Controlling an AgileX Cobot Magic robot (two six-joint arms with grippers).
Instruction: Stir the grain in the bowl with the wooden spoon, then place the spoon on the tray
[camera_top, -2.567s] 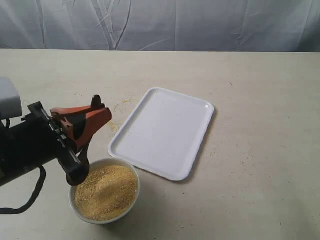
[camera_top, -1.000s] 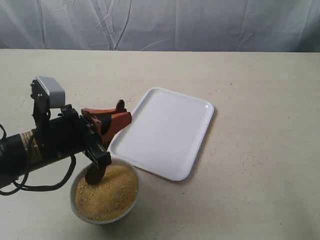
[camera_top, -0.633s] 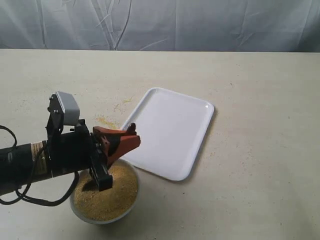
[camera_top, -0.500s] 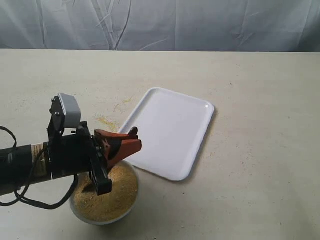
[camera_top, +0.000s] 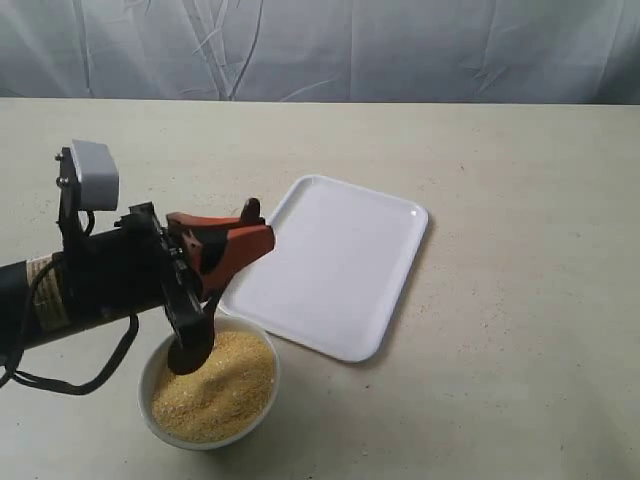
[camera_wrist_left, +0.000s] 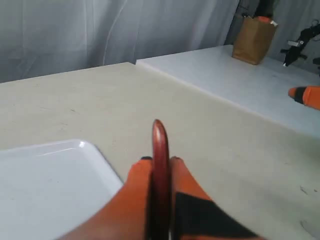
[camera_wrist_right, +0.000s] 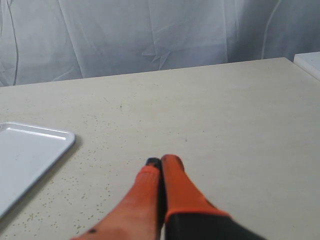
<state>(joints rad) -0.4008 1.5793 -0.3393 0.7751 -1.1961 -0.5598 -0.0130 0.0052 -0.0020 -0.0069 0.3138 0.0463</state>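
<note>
The white bowl sits at the front left, filled with a mound of yellow grain. My left gripper is shut on the dark wooden spoon, whose scoop hangs just above the grain at the bowl's back left. The handle tip pokes up past the orange fingers. In the left wrist view the spoon stands clamped in the left gripper. The white tray lies just right of the bowl, bare. My right gripper is shut on nothing over the table, outside the exterior view.
Spilled grains dot the table left of the tray and, in the right wrist view, beside the tray corner. A grey curtain closes the back. A brown paper bag stands on a far white surface.
The left gripper swept the spoon rightward and deeper through the grain, then drew back left and slightly up; the scoop now hangs just above the grain at the bowl's back left.
</note>
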